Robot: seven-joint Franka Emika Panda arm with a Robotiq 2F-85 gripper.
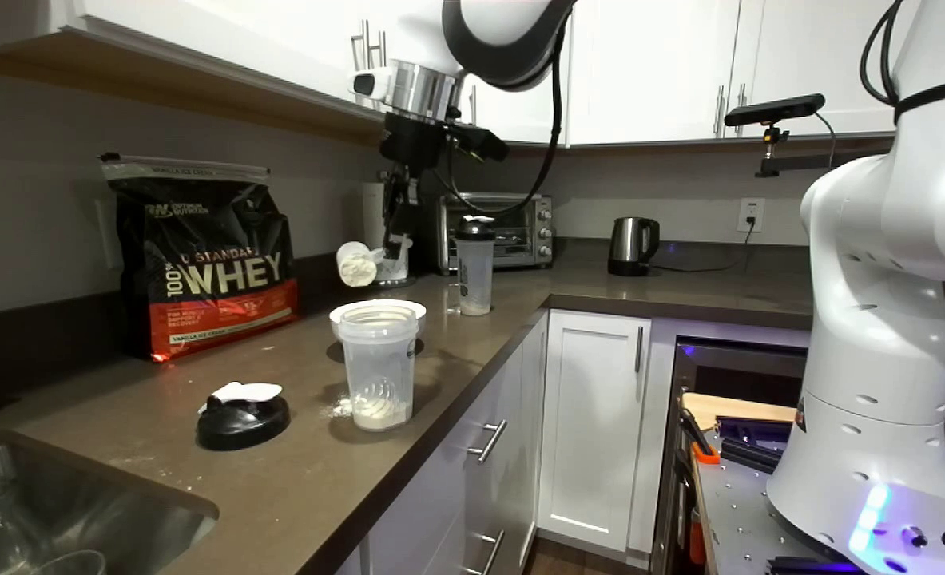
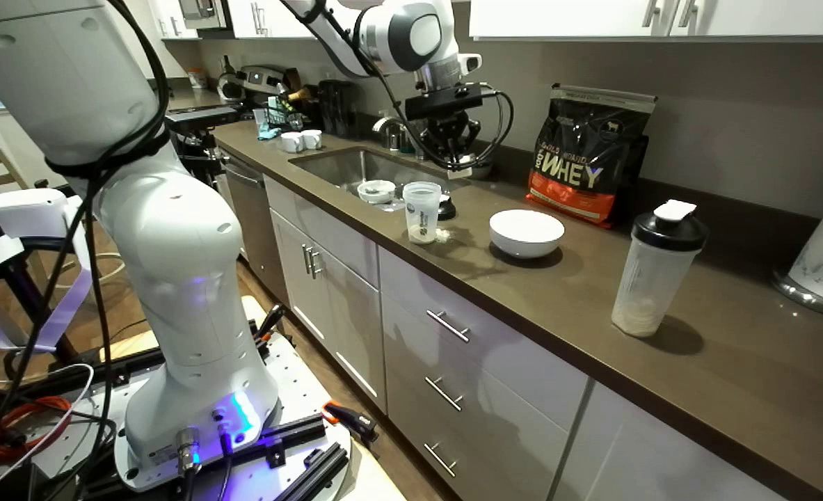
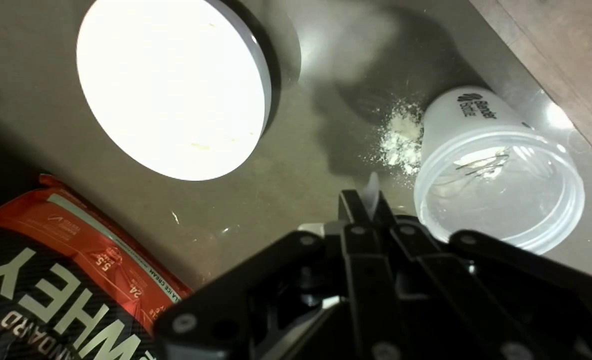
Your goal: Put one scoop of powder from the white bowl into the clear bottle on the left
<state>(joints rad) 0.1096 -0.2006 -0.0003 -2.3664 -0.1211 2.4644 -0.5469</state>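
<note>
While my gripper [image 1: 394, 244] pinches the scoop [image 1: 352, 255] just left of centre in an exterior view, powder [image 1: 358, 274] showing in its mouth, I judge scooping done; tipping into the clear bottle [image 1: 379, 369], lower in the frame, likely remains, though some powder lies inside.

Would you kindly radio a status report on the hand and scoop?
Hand shut on scoop. Powder in scoop. Open clear bottle: nothing seen blocking its mouth. Spilled powder beside it.

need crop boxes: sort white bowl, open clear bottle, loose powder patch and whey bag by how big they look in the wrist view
1. White bowl, its top edge out of frame
2. Open clear bottle
3. Loose powder patch
Unranked: whey bag, partly out of frame, so unsure
</note>
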